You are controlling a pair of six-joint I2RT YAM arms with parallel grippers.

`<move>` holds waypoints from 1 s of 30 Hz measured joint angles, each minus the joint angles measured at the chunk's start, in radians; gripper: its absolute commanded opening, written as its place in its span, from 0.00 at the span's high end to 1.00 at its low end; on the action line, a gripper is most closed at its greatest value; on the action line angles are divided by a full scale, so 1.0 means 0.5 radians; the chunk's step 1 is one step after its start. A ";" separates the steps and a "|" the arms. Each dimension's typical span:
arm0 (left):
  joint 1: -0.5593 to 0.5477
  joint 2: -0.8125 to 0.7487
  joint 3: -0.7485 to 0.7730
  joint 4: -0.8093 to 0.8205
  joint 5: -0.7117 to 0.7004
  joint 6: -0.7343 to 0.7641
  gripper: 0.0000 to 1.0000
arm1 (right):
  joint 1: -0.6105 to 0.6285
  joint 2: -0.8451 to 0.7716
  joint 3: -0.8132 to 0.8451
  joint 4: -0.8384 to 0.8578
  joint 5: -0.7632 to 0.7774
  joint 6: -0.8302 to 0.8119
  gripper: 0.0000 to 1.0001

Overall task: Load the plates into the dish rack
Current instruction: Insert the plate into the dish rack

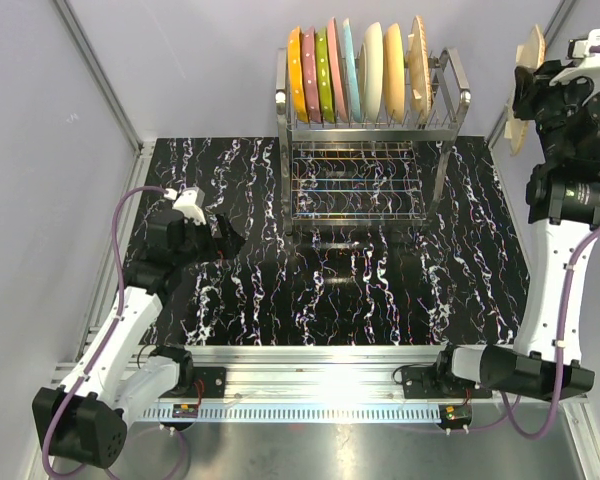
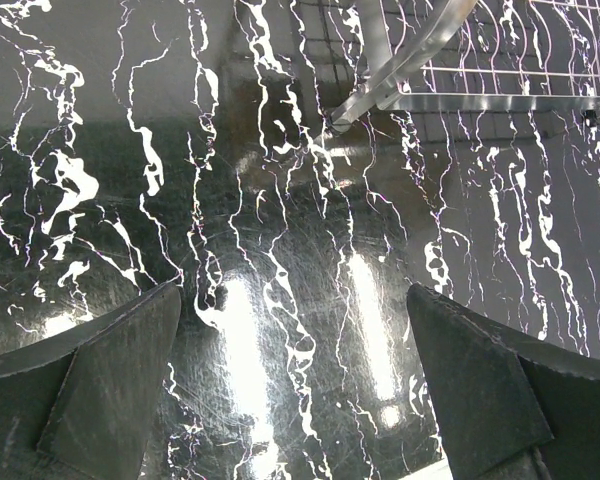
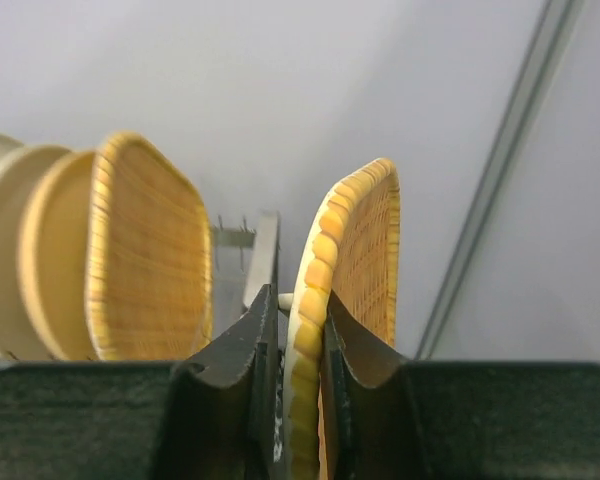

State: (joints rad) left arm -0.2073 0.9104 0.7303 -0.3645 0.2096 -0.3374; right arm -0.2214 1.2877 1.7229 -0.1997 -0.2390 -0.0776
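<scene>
Eight plates (image 1: 372, 70) are standing on edge in a row along the upper tier of the rack (image 1: 450, 105), upper centre of the top view. From the left they are orange, pink, lime-green, pink, light blue, two cream, and a tan woven-textured one at the right end.

One more tan plate (image 1: 532, 48) is held up on edge in the air in the upper right of the top view, to the right of the rack and apart from it.

- Right gripper (image 3: 300, 340): clamping the rim of that tan plate (image 3: 365, 240), with one finger pressing each face. In the right wrist view the plate is rising from the lower centre. The rack's end plate (image 3: 145, 260) and a rack post (image 3: 265, 260) are showing behind it on the left.
- Left gripper (image 1: 225, 240): hanging released over the table (image 1: 380, 290) at middle left of the top view, gripping nothing. In the left wrist view its fingers (image 2: 120, 360) are spreading wide at the lower corners, with marbled black surface between them. A rack foot (image 2: 380, 95) is showing at upper centre.
- Rack: sitting on the table's far side.
</scene>
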 measured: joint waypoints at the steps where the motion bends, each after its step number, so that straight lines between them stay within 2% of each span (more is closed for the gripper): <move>1: -0.001 -0.001 0.000 0.000 0.002 0.000 0.01 | -0.002 -0.018 0.001 0.056 -0.046 0.015 1.00; 10: -0.003 -0.001 0.000 0.000 0.008 0.000 0.01 | -0.002 -0.087 -0.053 0.590 -0.356 0.184 1.00; 18: -0.004 -0.002 0.000 0.000 0.008 0.000 0.01 | -0.002 0.114 -0.073 1.052 -0.512 0.606 1.00; 30: -0.005 -0.001 0.000 0.001 0.067 -0.005 0.01 | -0.002 0.429 -0.033 1.265 -0.571 1.020 1.00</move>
State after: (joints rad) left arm -0.2096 0.9100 0.7303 -0.3641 0.2432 -0.3401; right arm -0.2226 1.5021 1.7065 0.4328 -0.5243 0.4324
